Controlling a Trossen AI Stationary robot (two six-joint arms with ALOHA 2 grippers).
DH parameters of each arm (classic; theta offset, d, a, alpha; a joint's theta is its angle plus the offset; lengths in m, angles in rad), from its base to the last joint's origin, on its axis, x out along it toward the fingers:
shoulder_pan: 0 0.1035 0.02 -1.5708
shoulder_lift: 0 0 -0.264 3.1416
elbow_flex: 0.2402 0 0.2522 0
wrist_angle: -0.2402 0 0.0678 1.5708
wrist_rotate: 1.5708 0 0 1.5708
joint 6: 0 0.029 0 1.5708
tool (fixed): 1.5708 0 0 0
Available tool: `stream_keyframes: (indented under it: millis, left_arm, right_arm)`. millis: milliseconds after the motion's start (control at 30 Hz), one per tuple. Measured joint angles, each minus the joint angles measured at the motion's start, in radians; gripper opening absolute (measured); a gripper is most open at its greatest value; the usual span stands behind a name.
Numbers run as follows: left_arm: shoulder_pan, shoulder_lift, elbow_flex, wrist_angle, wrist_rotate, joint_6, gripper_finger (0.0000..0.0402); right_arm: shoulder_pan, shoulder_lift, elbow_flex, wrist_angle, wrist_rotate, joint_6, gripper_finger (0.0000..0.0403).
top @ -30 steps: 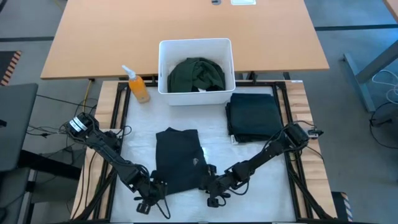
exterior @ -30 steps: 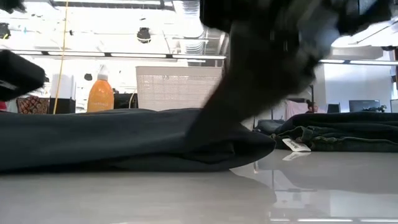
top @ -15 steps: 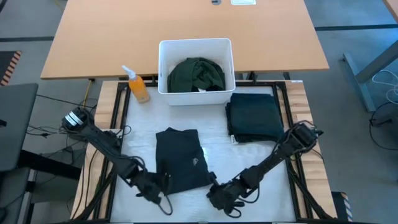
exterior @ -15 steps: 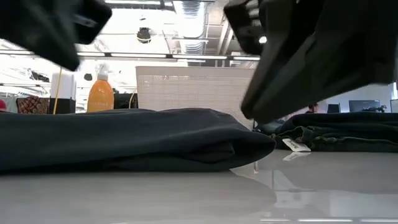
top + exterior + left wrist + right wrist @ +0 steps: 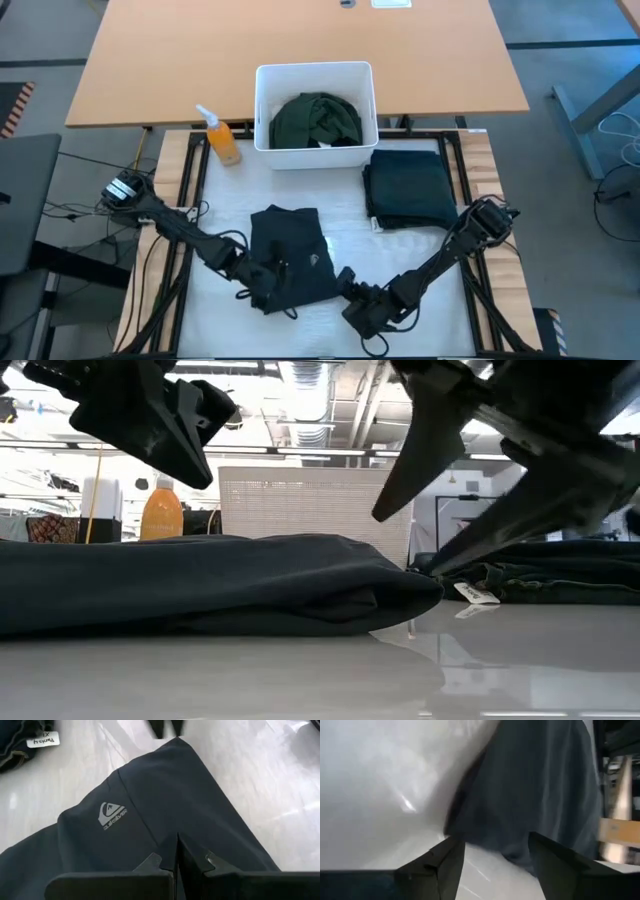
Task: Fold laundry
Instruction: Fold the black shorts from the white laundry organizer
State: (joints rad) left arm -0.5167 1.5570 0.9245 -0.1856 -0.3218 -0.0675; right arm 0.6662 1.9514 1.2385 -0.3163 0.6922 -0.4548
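Black garment (image 5: 290,255): folded into a rough rectangle, flat on the white table top (image 5: 420,255), near the table's front and a little left of centre; small pale logo (image 5: 112,814) on its upper face.
Same garment, low view (image 5: 210,580): a low dark mound with a rounded folded edge at the right.
Left gripper (image 5: 268,292): well above the near-left part of the black garment, arm reaching in from the table's left side.
Left gripper jaws: pressed together, fingers (image 5: 192,860) meeting with no gap; tips raised well above the cloth, with no fold visibly pinched between them.
Right gripper (image 5: 348,282): at the near-right corner of the black garment, just beside its edge, arm coming in from the table's right.
Right gripper jaws: spread wide, fingers (image 5: 447,862) well apart with bare table and the garment's edge showing in the gap; nothing held.
Dark charcoal garment (image 5: 408,190): folded stack at the table's right, behind the right arm, with a white tag (image 5: 476,593) at its near-left corner.
Dark green garment (image 5: 316,120): bunched loosely inside the white bin (image 5: 265,100).
White bin: at the table's far edge, centred.
Orange bottle (image 5: 221,138): upright just left of the bin, pale nozzle on top.
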Motion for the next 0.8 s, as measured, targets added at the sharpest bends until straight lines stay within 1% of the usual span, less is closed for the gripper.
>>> stream_keyframes:
  millis: [133,267,333,400,600,733,800]
  left_arm:
    - [0.008,0.0,0.0,0.0,0.003,0.002,0.0]
    - [0.008,0.0,0.0,-0.003,0.003,0.004,0.0]
    - [0.008,0.0,0.0,-0.004,0.003,0.004,0.0]
    - [0.008,0.0,0.0,-0.009,0.003,0.004,0.0]
    - [0.016,0.0,0.0,-0.028,0.0,0.002,0.0]
    - [0.028,0.0,0.0,-0.048,-0.001,0.002,0.0]
    - [0.034,0.0,0.0,-0.051,-0.001,0.004,0.0]
  right_arm:
    - [0.0,0.0,-0.001,-0.052,0.019,-0.033,0.0253]
    - [-0.003,0.0,-0.041,-0.011,0.024,-0.095,0.0253]
    - [-0.003,0.001,-0.071,0.065,0.041,-0.143,0.0253]
    - [-0.003,0.0,-0.106,0.178,0.053,-0.199,0.0253]
    - [-0.008,0.0,-0.167,0.393,0.04,-0.358,0.0253]
    - [-0.031,0.006,-0.181,0.435,-0.048,-0.39,0.0253]
    - [-0.046,0.033,-0.179,0.498,-0.061,-0.424,0.0252]
